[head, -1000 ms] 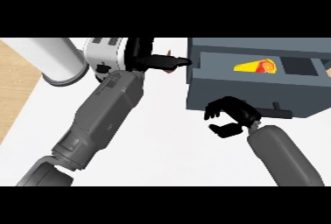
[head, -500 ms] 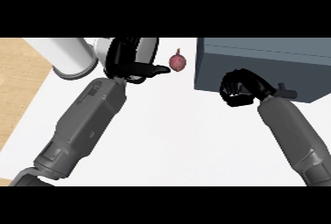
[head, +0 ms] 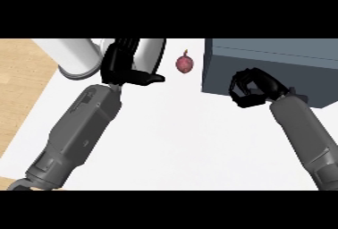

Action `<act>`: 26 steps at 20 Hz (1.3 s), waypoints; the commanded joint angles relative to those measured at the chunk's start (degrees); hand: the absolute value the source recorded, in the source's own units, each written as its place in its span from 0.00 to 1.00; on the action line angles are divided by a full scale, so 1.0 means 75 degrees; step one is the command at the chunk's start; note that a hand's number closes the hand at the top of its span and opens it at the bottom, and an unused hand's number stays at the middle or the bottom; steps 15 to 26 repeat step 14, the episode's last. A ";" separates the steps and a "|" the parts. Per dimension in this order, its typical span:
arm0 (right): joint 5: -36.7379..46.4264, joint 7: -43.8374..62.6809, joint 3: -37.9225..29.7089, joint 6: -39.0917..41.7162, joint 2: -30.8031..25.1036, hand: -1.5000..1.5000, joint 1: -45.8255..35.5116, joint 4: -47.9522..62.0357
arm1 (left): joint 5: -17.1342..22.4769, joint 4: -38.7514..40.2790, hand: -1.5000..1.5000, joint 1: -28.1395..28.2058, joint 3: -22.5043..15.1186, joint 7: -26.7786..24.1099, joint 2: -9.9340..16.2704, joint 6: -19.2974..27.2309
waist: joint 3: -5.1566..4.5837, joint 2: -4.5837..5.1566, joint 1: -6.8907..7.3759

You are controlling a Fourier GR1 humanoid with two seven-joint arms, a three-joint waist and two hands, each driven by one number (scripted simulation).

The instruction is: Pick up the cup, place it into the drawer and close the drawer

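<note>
Grey and boxy, the drawer (head: 277,67) unit sits at the far right of the white counter (head: 178,147), its front flush with the body, so it looks closed. No cup shows anywhere in the head view, so I cannot tell where it is. No writing or labels can be read on anything.

At the drawer's front, the right hand (head: 254,87) has its fingers clenched and pressed against the grey face; whether they enclose a handle is unclear.

On the far left, the left hand (head: 125,65) is relaxed, fingers straight, thumb pointing right, grasping nothing. It lies over a white cylinder (head: 73,56) and a white rounded object just right of it.

Between the two hands, near the drawer's left edge, a small reddish fruit (head: 184,64) with a stem rests on the counter. Light wood (head: 20,85) flanks the counter's left side.
</note>
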 commanded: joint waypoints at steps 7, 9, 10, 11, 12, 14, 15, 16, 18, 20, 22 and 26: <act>-0.0430 0.0678 -0.0905 -0.0081 -0.0981 1.00 -0.1271 0.0142 | 0.0063 -0.0275 0.00 0.0269 -0.0043 0.0060 0.0147 -0.0386 | -0.0035 0.0211 0.0475; -0.0460 0.0677 -0.0904 -0.0027 -0.1024 1.00 -0.1196 0.0020 | 0.0080 -0.0287 0.00 0.0263 -0.0036 0.0132 0.0172 -0.0390 | -0.0029 0.0215 0.0468; -0.0540 0.0681 -0.0959 0.0105 -0.1118 1.00 -0.1158 -0.0039 | 0.0114 -0.0302 0.00 0.0280 0.0018 0.0154 0.0297 -0.0465 | -0.0032 0.0220 0.0534; -0.0547 0.0781 -0.0948 0.0193 -0.1159 1.00 -0.1190 -0.0078 | 0.0103 -0.0321 0.00 0.0321 -0.0024 0.0137 0.0192 -0.0424 | -0.0038 0.0202 0.0516; -0.0609 0.0806 -0.0977 0.0263 -0.1170 1.00 -0.1146 -0.0111 | 0.0164 -0.0374 0.00 0.0333 0.0009 0.0130 0.0157 -0.0469 | -0.0041 0.0203 0.0547; -0.0647 0.0766 -0.0956 0.0373 -0.1198 1.00 -0.1065 -0.0222 | 0.0121 -0.0359 0.00 0.0491 -0.0064 0.0064 0.0103 -0.0513 | -0.0039 0.0252 0.0561; -0.0647 0.0766 -0.0956 0.0373 -0.1198 1.00 -0.1065 -0.0222 | 0.0121 -0.0359 0.00 0.0491 -0.0064 0.0064 0.0103 -0.0513 | -0.0039 0.0252 0.0561; -0.0647 0.0766 -0.0956 0.0373 -0.1198 1.00 -0.1065 -0.0222 | 0.0121 -0.0359 0.00 0.0491 -0.0064 0.0064 0.0103 -0.0513 | -0.0039 0.0252 0.0561; -0.0647 0.0766 -0.0956 0.0373 -0.1198 1.00 -0.1065 -0.0222 | 0.0121 -0.0359 0.00 0.0491 -0.0064 0.0064 0.0103 -0.0513 | -0.0039 0.0252 0.0561; -0.0647 0.0766 -0.0956 0.0373 -0.1198 1.00 -0.1065 -0.0222 | 0.0121 -0.0359 0.00 0.0491 -0.0064 0.0064 0.0103 -0.0513 | -0.0039 0.0252 0.0561; -0.0647 0.0766 -0.0956 0.0373 -0.1198 1.00 -0.1065 -0.0222 | 0.0121 -0.0359 0.00 0.0491 -0.0064 0.0064 0.0103 -0.0513 | -0.0039 0.0252 0.0561; -0.0647 0.0766 -0.0956 0.0373 -0.1198 1.00 -0.1065 -0.0222 | 0.0121 -0.0359 0.00 0.0491 -0.0064 0.0064 0.0103 -0.0513 | -0.0039 0.0252 0.0561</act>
